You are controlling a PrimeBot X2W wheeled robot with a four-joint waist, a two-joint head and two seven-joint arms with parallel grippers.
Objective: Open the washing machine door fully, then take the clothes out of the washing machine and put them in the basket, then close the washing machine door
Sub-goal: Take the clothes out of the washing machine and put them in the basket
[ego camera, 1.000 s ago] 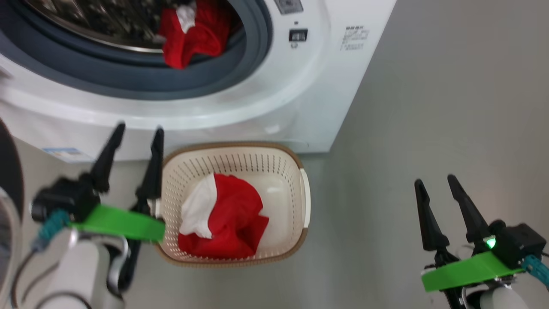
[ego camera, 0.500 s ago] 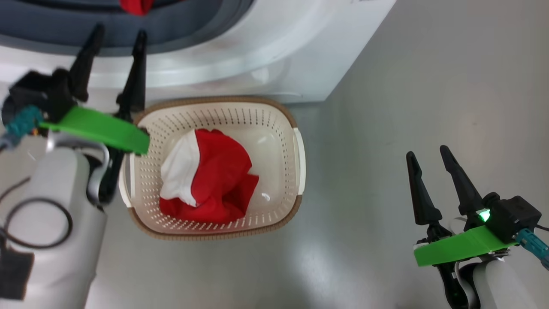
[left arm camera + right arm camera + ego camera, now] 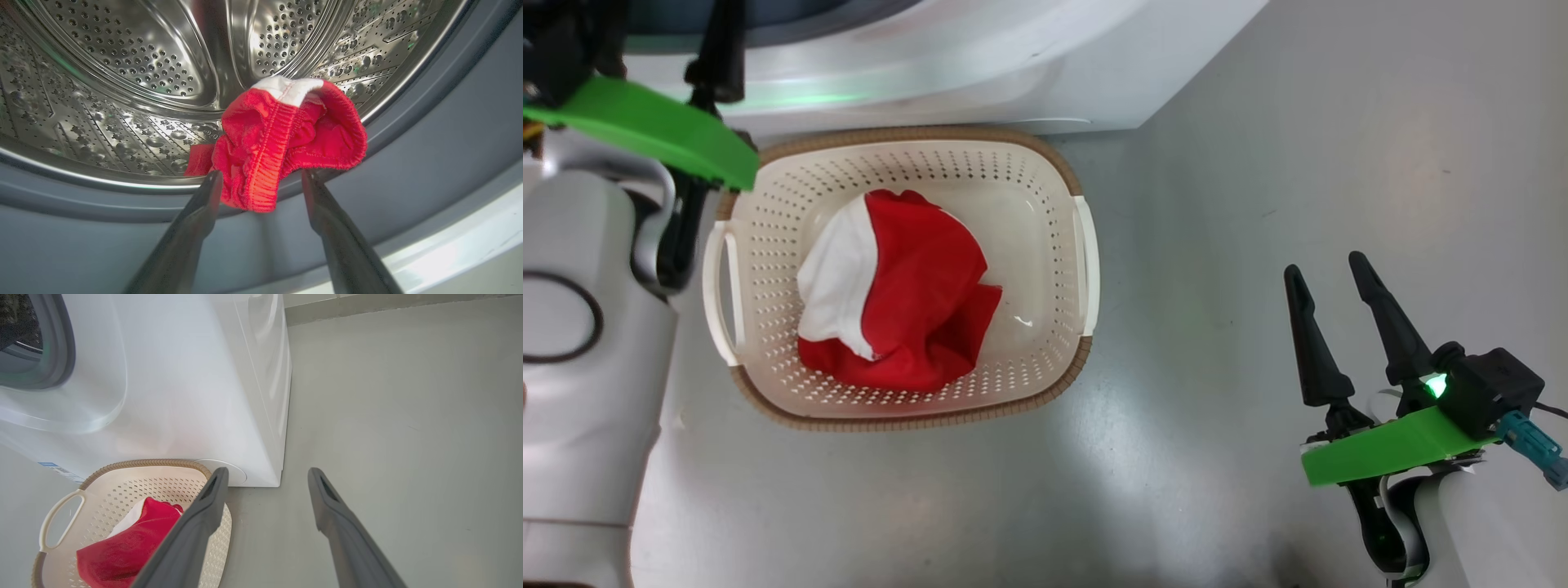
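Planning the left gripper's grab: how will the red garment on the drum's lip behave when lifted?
Likely floppy: the red garment lies crumpled and droops over the grey gasket. Probably light for its size: thin, soft fabric. Its gathered hem should give the open left gripper a pinchable ridge.

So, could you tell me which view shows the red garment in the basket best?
The head view: the red garment lies whole in the basket, from above. The right wrist view crops it low, partly behind a finger of the right hand. The left wrist view looks into the drum at another red piece.
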